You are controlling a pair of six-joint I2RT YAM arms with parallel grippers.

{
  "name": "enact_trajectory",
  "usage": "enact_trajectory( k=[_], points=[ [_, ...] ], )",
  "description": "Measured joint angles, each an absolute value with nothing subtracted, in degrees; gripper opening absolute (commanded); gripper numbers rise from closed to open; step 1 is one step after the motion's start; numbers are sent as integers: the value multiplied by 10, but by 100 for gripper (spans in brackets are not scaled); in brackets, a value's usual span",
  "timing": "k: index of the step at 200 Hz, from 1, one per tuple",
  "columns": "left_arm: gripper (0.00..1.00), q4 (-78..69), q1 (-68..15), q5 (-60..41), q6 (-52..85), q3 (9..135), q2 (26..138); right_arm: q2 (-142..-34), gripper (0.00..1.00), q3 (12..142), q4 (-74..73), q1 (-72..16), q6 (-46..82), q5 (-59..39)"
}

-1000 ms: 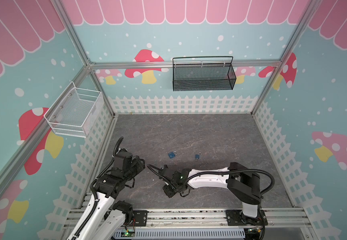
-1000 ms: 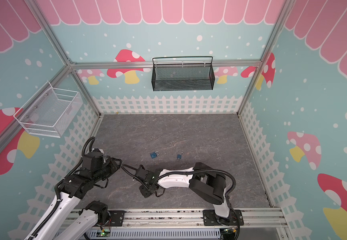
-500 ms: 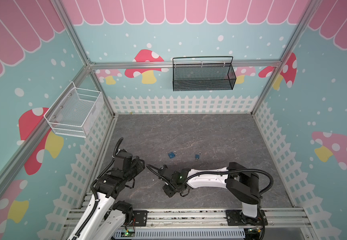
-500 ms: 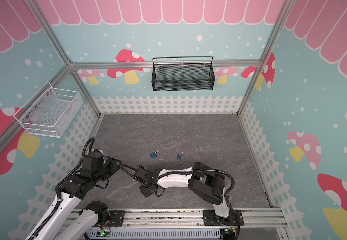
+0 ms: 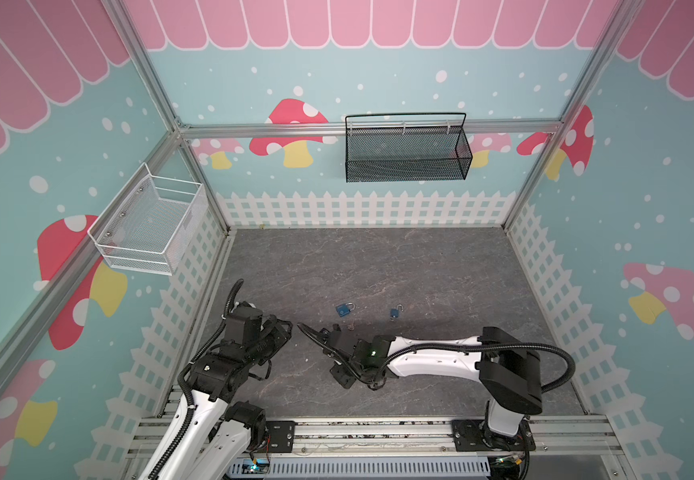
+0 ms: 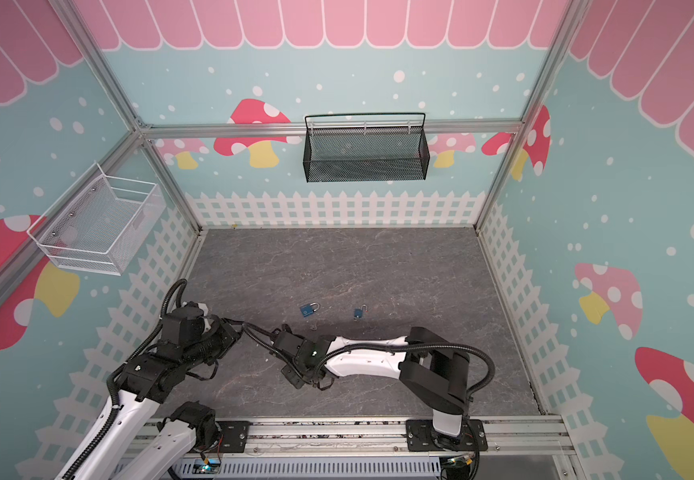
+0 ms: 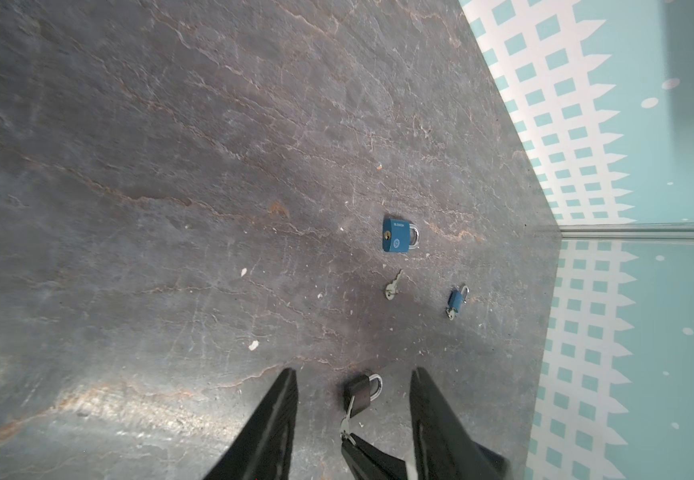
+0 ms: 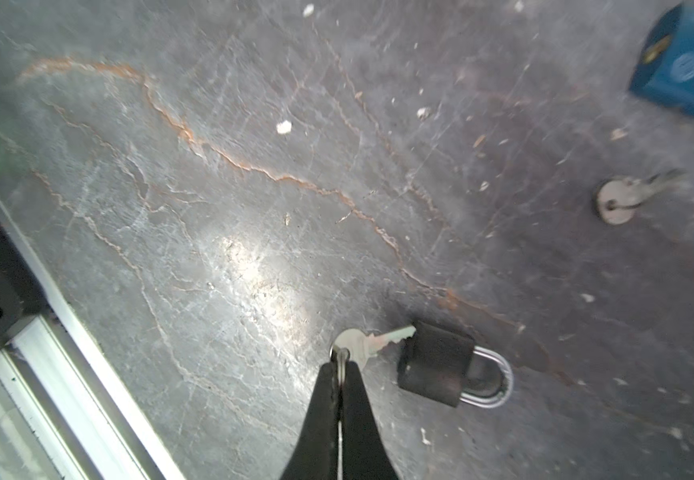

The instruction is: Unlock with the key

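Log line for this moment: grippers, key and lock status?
right gripper: shut on key | key tip: at black padlock base, insertion unclear | left gripper: open, empty

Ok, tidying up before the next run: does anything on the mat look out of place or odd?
A loose key lies on the mat beside the large blue padlock, in no lock. Pale crumbs dot the mat.
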State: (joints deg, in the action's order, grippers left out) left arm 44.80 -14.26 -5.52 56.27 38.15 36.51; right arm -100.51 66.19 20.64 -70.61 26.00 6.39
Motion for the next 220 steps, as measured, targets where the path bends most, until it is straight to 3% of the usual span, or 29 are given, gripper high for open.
enact_trajectory(
  k=[53, 116, 220],
  points=[
    [51, 406, -143, -126, 628, 375, 365, -893, 0, 602, 148, -696, 189, 74],
    [53, 296, -147, -207, 712, 352, 382, -767, 0, 550, 76, -613, 137, -30],
    [54, 155, -284, -199, 763, 374, 456, -717, 0, 533, 13, -592, -41, -62]
  ],
)
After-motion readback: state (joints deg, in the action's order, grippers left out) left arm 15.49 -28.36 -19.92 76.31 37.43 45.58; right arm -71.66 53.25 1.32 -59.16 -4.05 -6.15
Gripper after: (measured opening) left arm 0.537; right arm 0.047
